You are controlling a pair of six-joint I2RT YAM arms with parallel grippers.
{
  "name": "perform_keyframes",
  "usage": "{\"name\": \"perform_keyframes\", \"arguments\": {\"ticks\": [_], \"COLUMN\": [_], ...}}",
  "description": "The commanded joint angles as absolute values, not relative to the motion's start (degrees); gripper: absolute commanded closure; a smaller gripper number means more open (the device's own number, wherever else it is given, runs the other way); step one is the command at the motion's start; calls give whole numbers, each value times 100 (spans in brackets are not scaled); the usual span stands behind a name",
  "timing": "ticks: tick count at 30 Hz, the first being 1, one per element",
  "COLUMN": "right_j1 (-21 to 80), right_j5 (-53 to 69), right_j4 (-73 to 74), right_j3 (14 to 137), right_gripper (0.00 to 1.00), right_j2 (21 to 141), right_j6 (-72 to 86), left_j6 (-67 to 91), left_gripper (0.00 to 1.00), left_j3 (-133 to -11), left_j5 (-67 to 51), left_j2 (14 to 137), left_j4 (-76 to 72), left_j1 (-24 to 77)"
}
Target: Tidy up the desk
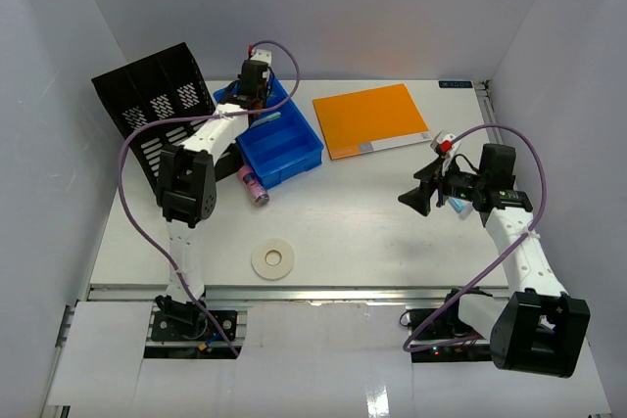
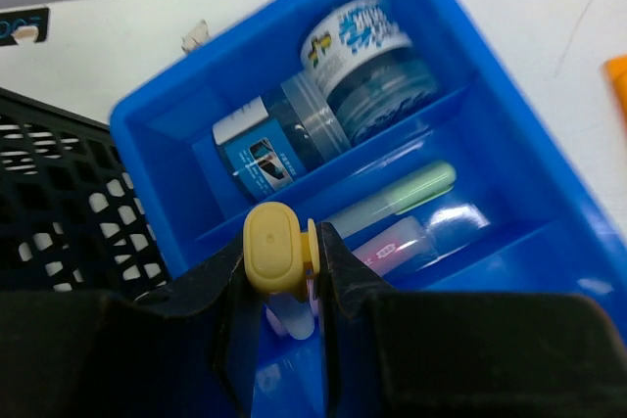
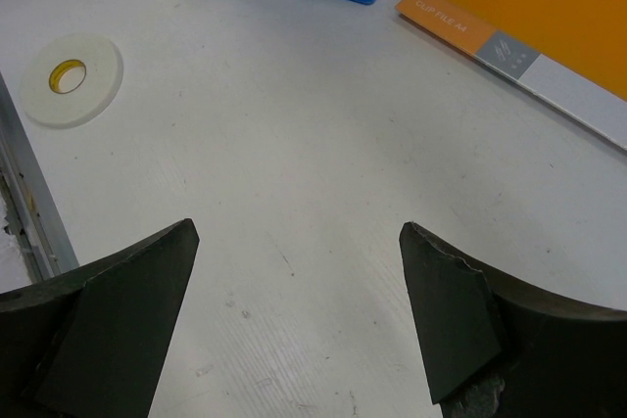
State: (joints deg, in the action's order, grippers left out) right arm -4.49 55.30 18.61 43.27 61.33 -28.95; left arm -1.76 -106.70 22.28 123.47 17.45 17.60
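the left claw [image 2: 282, 286] is clenched on a yellow-capped stick [image 2: 277, 245], which hangs over the blue tray [image 1: 294, 159] by the divider between its middle and near slots. i cannot tell which slot it is over. if it is let go here, it may land across the divider or on top of the pens, since the grip looks to be up at the cap end with the body dangling free.

the tray's far slot holds a blue-labelled bottle [image 2: 260, 149] lying down and a round jar [image 2: 377, 66], touching each other. the middle slot holds a green pen [image 2: 402, 193] and a pink-and-clear tube [image 2: 416, 237] side by side.

the desk [image 1: 372, 242] spreads under both arms, with the tray toward its far edge, left of centre. a tape roll [image 1: 274, 260] and a small can [image 1: 255, 188] lie loose on it. the right claw [image 3: 297, 237] hangs released over bare desk toward the right edge.
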Motion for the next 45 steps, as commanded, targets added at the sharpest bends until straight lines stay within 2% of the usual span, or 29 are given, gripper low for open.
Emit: {"name": "perform_keyframes", "arguments": {"ticks": [1, 7, 8, 13, 16, 21, 24, 27, 30, 34, 39, 45], "right_j1": [-523, -564, -570, -612, -695, -1033, -1160, -1176, -1178, -1178, -1178, -1173], "right_j5": [5665, 5652, 5651, 5540, 5401, 5418, 5194, 4255, 3208, 1963, 1876, 2166], "right_j4": [1881, 1881, 1881, 1890, 1895, 1981, 1994, 1787, 1538, 1545, 2027, 2944], "right_j3": [4421, 4421, 4421, 4421, 4412, 4406, 4332, 4267, 4308, 4433, 4736, 5471], "right_gripper": [10, 10, 10, 10, 10, 10, 10, 10, 10, 10, 10, 10], "right_j2": [6201, 6260, 6274, 6308, 6340, 6283, 6169, 6109, 6186, 6331, 6787, 7711], "right_j6": [-2947, -2944, -2944, -2994, -3069, -3256, -3436, -3208, -2671, -2360, -3079, -4301], "left_j6": [-806, -982, -969, -835, -745, -430, 179, 729, 1251, 1689, 1797, 1622], "left_gripper": [84, 79, 74, 19, 8, 6, 6, 5, 5, 4, 4, 3], "left_j3": [-11043, -10830, -10727, -10615, -10839, -10953, -10640, -9700, -8055, -6138, -4359, -3986], "left_j5": [2505, 2377, 2342, 2136, 2047, 1792, 1161, 140, -1356, -2480, -3215, -3384], "left_j2": [12465, 12681, 12675, 12656, 12612, 12120, 11439, 10232, 9205, 7887, 6562, 5960], "left_j4": [1411, 1319, 1326, 1561, 1833, 2070, 2205, 2103, 1418, 429, -630, -510], "left_j1": [1795, 1793, 1793, 1816, 1908, 2054, 2092, 2101, 2106, 2083, 2055, 2052]}}
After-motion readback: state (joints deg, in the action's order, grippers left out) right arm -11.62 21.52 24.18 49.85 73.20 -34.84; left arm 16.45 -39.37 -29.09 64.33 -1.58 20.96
